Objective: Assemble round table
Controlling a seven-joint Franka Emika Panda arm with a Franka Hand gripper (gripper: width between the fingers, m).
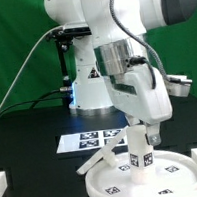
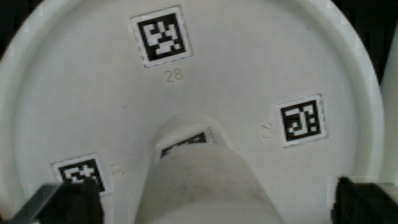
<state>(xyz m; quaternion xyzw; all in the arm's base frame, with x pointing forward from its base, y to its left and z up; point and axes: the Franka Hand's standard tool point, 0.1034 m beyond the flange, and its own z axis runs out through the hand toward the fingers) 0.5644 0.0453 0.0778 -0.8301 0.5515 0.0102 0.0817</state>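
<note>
My gripper (image 2: pixel 205 205) points straight down. Its two dark fingertips (image 2: pixel 48 205) stand one on each side of the thick white leg (image 2: pixel 205 170), which rises toward the wrist camera from the middle of the round disc (image 2: pixel 107 90). A strip of disc seems to show between each fingertip and the leg, but the pads are cut off by the picture's edge. I cannot tell whether I am clamping the leg or only straddling it. The leg stands upright on the disc, and whether its lower end sits in a socket there is hidden. Four black-and-white tags lie on the disc's face around the leg. In the exterior view the disc lies flat at the front of the black table (image 1: pixel 32 146). A long white part (image 1: pixel 95 160), perhaps the foot piece, rests at the disc's edge toward the exterior view's left, too small to name surely. Behind the disc lies the marker board (image 1: pixel 92 140), then my arm's base, then a green backdrop. I judge the main risk to be the leg tipping over if I let go before it is properly seated. If I twist it while it leans, it could jam crooked. Nothing I can see pins the disc, so it may turn or slide with the leg. A loose grip would slip round the smooth plastic.
</note>
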